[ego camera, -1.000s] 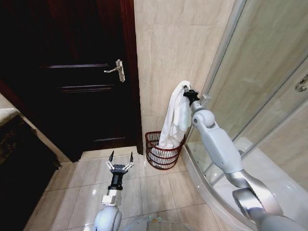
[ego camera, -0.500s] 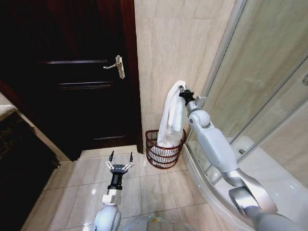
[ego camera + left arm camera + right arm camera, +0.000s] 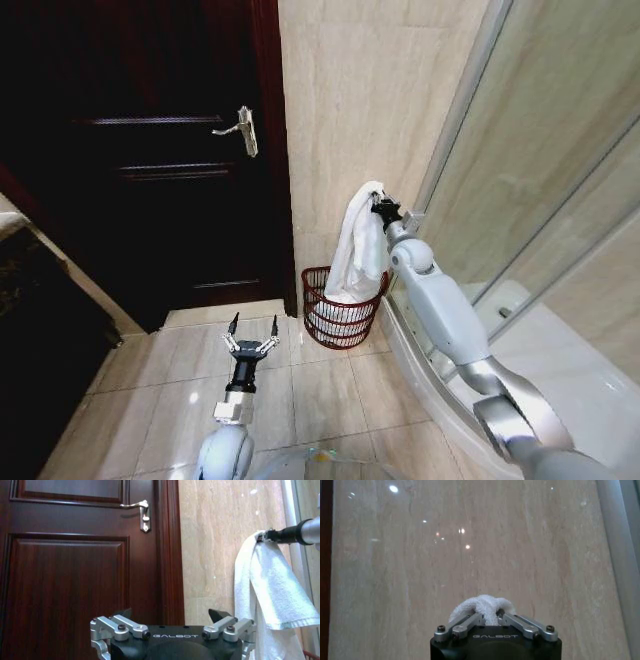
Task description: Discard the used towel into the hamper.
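A: Starting from the left, what do you see beside the hamper?

B: Left of the hamper (image 3: 338,318) is the dark door (image 3: 150,170) with its handle (image 3: 240,130). The left gripper (image 3: 250,343) hangs low over the floor tiles (image 3: 330,390), in front of the hamper and a little to its left. Its fingers are spread wide and it holds nothing. It is idle.

A: And the towel?

B: The towel (image 3: 360,245) hangs straight above the hamper, against the beige wall (image 3: 360,100). Its lower end reaches inside the hamper, on the white cloth that lies there already. The right gripper (image 3: 379,207) pinches the top fold; in the right wrist view the fingers (image 3: 465,624) are closed narrow on the bunched cloth (image 3: 482,607).

A: How should this step be done well, in your opinion?

B: I think the arm should go lower before the fingers open, so more cloth piles inside the hamper. The hamper is small and the towel is long; if it is released high, a part may fall over the rim. The grip should also stay centred above the hamper, not toward the glass shower wall (image 3: 540,180) on its right.
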Available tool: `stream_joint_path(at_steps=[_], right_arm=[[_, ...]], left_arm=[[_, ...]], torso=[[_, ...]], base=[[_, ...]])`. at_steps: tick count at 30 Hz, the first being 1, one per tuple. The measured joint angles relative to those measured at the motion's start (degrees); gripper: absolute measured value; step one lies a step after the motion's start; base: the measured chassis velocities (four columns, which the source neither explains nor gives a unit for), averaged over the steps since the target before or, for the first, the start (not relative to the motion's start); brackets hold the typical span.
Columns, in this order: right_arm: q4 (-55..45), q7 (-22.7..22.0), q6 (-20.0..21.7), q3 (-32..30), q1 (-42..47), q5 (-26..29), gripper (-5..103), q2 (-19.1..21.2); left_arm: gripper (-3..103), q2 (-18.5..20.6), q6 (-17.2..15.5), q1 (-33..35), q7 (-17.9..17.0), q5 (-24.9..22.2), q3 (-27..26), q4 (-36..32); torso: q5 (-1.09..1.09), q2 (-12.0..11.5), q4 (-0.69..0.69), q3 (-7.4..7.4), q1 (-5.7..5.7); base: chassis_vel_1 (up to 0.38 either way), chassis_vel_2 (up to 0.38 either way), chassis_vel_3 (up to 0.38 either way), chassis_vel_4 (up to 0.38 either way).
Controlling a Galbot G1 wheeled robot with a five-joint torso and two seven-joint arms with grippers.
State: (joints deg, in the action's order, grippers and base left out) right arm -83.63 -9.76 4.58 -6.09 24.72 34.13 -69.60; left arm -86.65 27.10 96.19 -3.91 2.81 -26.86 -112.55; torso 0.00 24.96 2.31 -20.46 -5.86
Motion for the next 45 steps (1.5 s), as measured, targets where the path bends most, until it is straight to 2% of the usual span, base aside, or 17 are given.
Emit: stream_joint_path(at_steps=[34, 45], right_arm=[[-0.22, -0.35, 0.34, -0.91, 4.92, -1.62, 5, -1.44], [-1.68, -0.7, 0.32, -1.7, 6.24, -1.44, 5, -0.71]], left_arm=[[100, 0.26, 1.08, -0.92, 1.09, -1.63, -0.4, 1.42], [100, 0.33, 1.33, -0.93, 1.09, -1.7, -0.56, 1.55]], torso=[[0.0, -8.04, 0.0, 5.25, 2.8], [0.0, -10.42, 0.0, 6.88, 3.55]], base=[[0.0, 0.0, 0.0, 0.0], [0.0, 0.0, 0.0, 0.0]])
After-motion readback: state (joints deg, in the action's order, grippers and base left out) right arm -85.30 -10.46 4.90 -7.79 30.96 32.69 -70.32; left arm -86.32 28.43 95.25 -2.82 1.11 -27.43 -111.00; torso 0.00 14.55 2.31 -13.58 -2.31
